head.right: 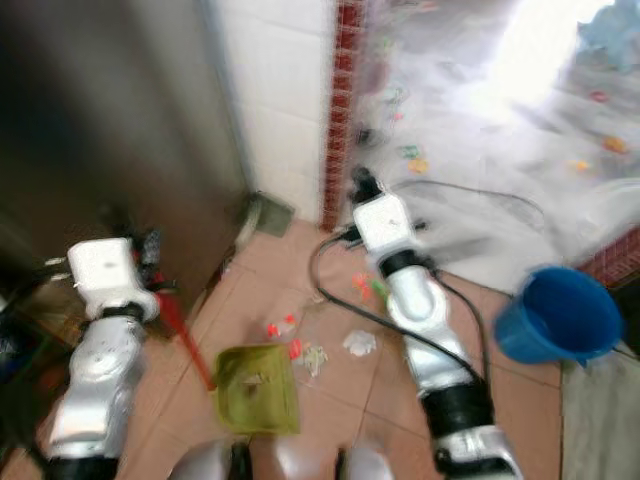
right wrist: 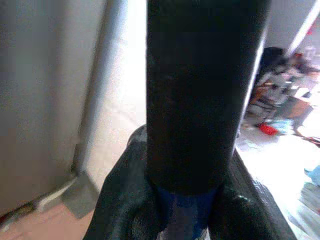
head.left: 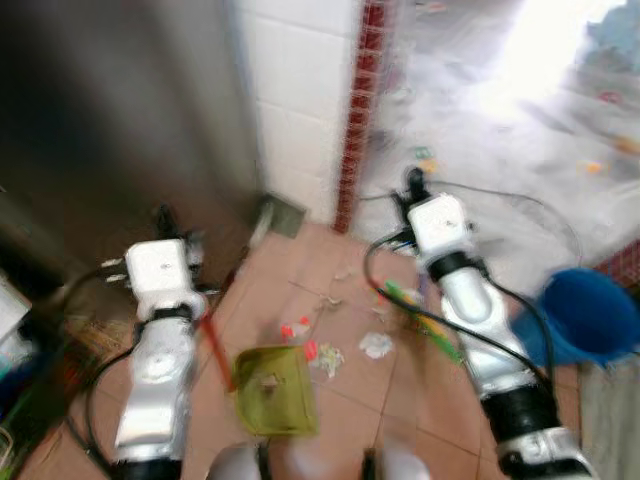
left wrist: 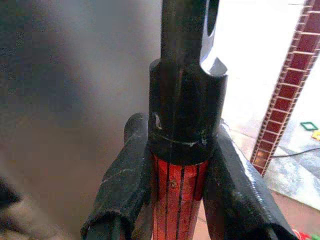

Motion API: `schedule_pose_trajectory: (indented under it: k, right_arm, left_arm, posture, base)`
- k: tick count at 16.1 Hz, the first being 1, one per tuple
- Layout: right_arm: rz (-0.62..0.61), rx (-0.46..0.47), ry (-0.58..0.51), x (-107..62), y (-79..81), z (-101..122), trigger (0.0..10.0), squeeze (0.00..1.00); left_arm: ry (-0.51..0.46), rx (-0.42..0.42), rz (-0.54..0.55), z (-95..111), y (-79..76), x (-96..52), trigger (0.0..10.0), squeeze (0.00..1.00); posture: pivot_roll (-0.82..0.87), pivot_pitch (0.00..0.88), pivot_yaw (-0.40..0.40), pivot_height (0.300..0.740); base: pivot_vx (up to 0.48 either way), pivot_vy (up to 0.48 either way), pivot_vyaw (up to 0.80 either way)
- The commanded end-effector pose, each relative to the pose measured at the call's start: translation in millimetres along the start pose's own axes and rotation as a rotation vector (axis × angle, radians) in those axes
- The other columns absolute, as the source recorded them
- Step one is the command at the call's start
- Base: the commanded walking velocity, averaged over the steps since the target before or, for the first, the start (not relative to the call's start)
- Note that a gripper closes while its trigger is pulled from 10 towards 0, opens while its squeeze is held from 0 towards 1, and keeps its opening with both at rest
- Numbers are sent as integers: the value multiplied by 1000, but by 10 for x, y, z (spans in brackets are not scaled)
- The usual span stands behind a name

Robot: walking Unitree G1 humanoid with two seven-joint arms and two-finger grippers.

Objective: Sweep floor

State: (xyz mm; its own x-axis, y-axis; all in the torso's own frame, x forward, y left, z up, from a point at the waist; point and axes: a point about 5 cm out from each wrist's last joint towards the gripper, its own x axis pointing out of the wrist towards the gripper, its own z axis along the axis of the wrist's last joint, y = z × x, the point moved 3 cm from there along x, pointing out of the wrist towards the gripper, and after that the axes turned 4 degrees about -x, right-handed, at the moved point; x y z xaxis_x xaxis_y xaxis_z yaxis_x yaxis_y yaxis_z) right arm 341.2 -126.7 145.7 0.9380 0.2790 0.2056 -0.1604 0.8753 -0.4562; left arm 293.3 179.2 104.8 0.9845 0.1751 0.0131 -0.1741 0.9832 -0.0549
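Observation:
A green dustpan [head.left: 275,390] rests on the terracotta tiles in front of my feet. Its red handle [head.left: 213,345] rises to my left gripper [head.left: 168,228], which is shut on it; the left wrist view has both fingers [left wrist: 125,175] clamped around the red shaft [left wrist: 180,195] below its black cap. My right gripper [head.left: 414,186] is shut on a blue broom handle with a black cap, and the blurred greenish broom head [head.left: 437,335] sits low beside my right arm. Red scraps [head.left: 300,326] and white scraps [head.left: 376,345] lie between the dustpan and the broom.
A blue bucket [head.left: 590,315] stands on the right. A steel door [head.left: 120,100] and a white tiled wall [head.left: 300,100] with a red tile strip [head.left: 360,110] close the left and front. A black cable [head.left: 500,195] and more litter lie on the bright grey floor beyond.

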Motion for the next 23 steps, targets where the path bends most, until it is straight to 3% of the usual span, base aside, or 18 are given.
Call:
schedule_pose_trajectory:
  k: [1,4,13,19,22,23]
  right_arm:
    - [-31,-51,-20,-13,-142,24,10000,0]
    - [-21,-44,-8,-12,-107,1,10000,0]
    - [-18,-32,44,1,-116,-97,10000,0]
    - [-20,206,205,22,-28,-309,10000,0]
    - [29,405,307,57,-5,-401,10000,0]
    - [40,410,304,61,4,-392,10000,0]
  left_arm:
    - [-50,-22,-38,116,-125,9,10000,0]
    - [-50,-14,-34,120,-118,11,10000,0]
    - [0,50,-20,-13,-78,28,10000,0]
    - [78,61,-47,-274,-222,206,10000,0]
    - [88,63,-42,-343,-320,261,10000,0]
    - [90,61,-43,-348,-328,261,10000,0]
  posture:
    - [-62,74,-21,740]
    - [-60,85,-23,740]
    - [-68,86,-17,740]
    - [-87,76,-4,740]
    - [-95,71,-2,740]
    - [-95,71,-2,740]
  base:
    - [356,322,0]
    - [318,224,0]
    - [0,0,0]
    - [0,0,0]
    - [0,0,0]
    - [0,0,0]
